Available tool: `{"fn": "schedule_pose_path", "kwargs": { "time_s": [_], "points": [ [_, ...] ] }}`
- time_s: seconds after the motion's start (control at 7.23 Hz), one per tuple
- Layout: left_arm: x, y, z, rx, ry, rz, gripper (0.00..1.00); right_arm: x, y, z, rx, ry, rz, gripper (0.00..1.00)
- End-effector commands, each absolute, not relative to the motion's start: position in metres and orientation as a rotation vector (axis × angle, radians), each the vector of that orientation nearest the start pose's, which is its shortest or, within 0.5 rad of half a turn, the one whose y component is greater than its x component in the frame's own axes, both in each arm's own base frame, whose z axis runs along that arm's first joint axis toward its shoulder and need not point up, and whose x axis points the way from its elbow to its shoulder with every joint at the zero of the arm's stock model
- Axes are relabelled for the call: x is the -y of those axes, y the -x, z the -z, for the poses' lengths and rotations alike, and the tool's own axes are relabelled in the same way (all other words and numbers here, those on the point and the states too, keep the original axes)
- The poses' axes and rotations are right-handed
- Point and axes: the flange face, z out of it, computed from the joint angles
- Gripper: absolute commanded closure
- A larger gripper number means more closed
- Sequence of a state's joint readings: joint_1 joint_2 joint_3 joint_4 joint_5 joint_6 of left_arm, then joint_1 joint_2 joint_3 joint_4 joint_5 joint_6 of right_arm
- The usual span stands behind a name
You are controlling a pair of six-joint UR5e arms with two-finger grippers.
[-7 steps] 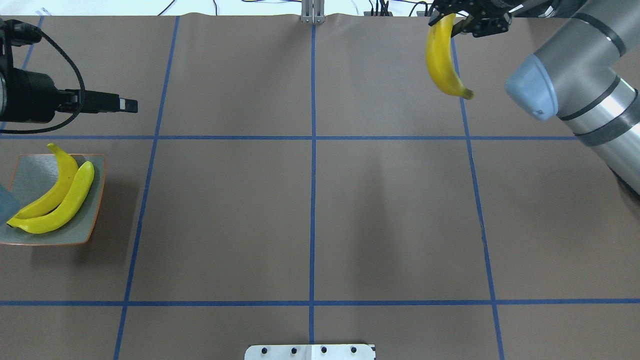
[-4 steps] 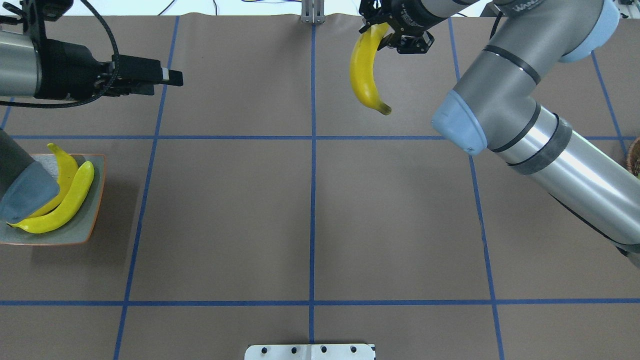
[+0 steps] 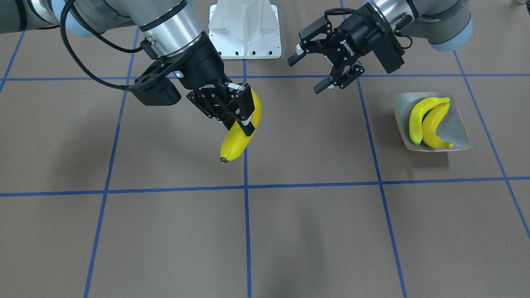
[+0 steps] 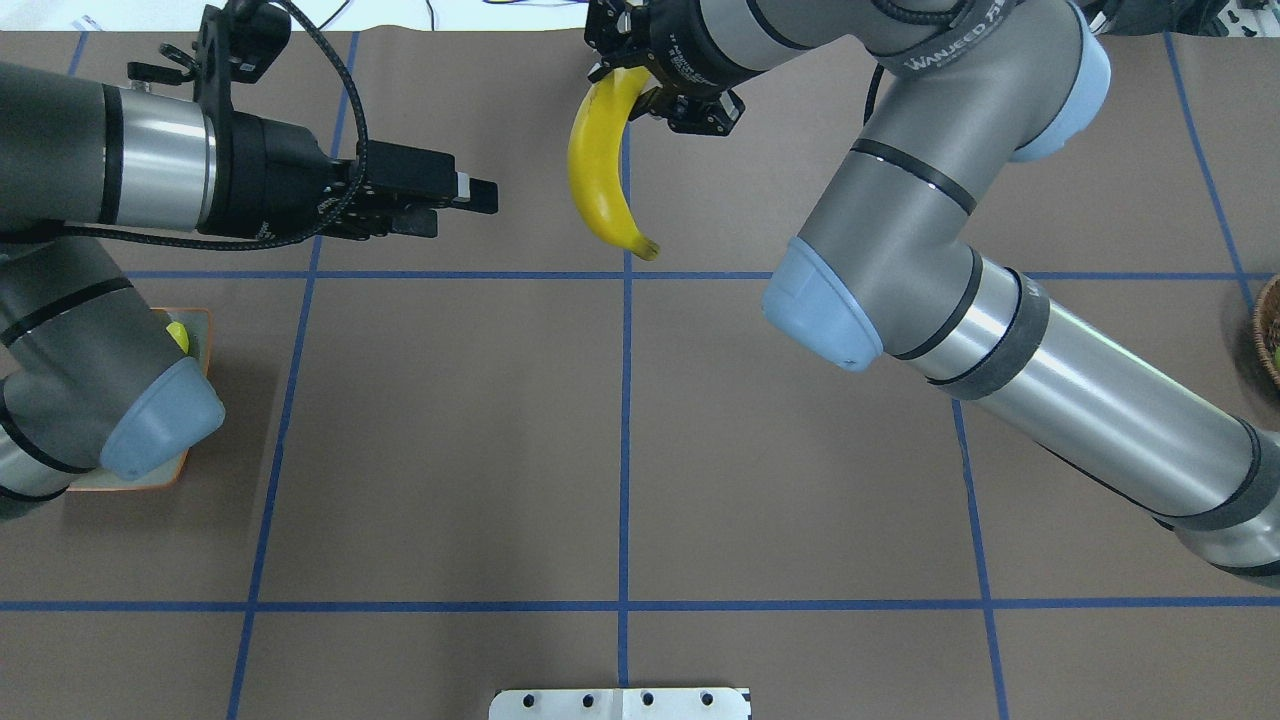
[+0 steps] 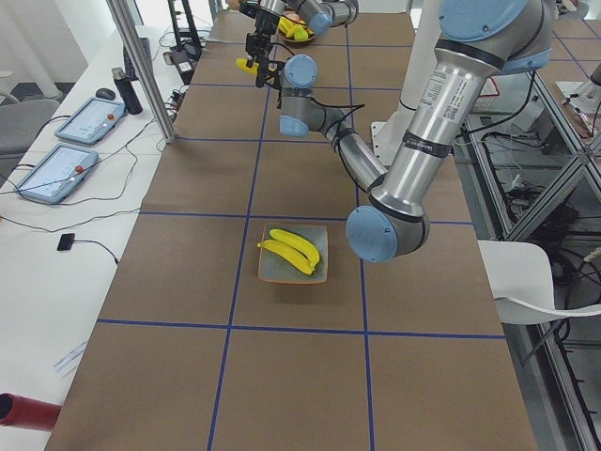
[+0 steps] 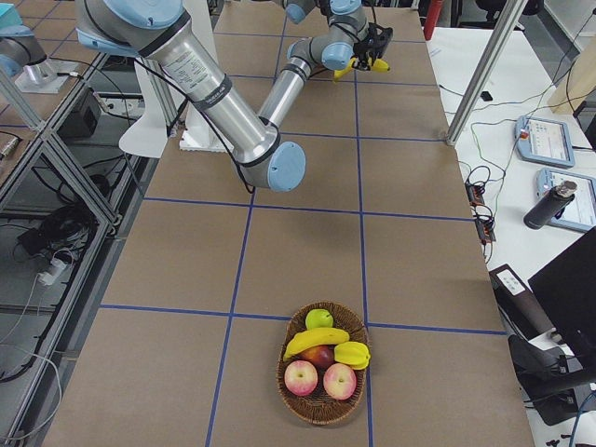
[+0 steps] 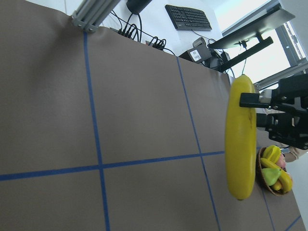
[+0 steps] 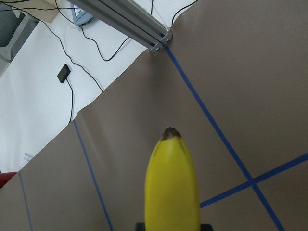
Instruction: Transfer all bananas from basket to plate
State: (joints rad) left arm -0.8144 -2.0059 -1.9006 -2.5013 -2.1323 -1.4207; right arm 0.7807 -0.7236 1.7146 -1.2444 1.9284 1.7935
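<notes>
My right gripper (image 3: 236, 114) is shut on the upper end of a yellow banana (image 3: 238, 140) that hangs above the table near the centre line (image 4: 597, 170). The left wrist view shows this banana (image 7: 240, 139) upright. My left gripper (image 3: 305, 75) is open and empty, a short way to the side of it. Two bananas (image 3: 426, 121) lie side by side on the grey-green plate (image 3: 457, 126). In the overhead view my left elbow covers most of the plate (image 4: 150, 480). One more banana (image 6: 317, 341) lies in the wicker basket (image 6: 321, 415).
The basket also holds apples (image 6: 319, 377) and a green fruit (image 6: 319, 319), and sits near the table's end on my right. A white mount (image 3: 244, 29) stands at my base. Off the far table edge are a metal post (image 6: 484, 70), cables and tablets.
My right arm has carried the banana leftward from the far right to the centre line. My left arm has swung right toward it, and its elbow now covers the plate in the overhead view.
</notes>
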Motion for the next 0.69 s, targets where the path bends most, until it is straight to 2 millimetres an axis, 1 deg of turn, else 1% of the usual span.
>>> {"fn": "schedule_pose_path", "kwargs": {
  "time_s": [0.0, 0.14, 0.41, 0.55],
  "points": [
    [0.431, -0.316, -0.162, -1.684, -0.401, -0.022, 0.00, 0.504, 0.409, -0.027, 1.446, -0.075, -0.578, 1.00],
    [0.429, -0.319, -0.161, -1.687, -0.397, -0.028, 0.00, 0.494, 0.412, -0.023, 1.467, -0.080, -0.572, 1.00],
    [0.429, -0.320, -0.161, -1.689, -0.399, -0.031, 0.00, 0.471, 0.408, -0.012, 1.508, -0.064, -0.553, 1.00],
    [0.429, -0.320, -0.160, -1.689, -0.399, -0.031, 0.02, 0.467, 0.408, -0.011, 1.515, -0.054, -0.564, 1.00]
  ]
}}
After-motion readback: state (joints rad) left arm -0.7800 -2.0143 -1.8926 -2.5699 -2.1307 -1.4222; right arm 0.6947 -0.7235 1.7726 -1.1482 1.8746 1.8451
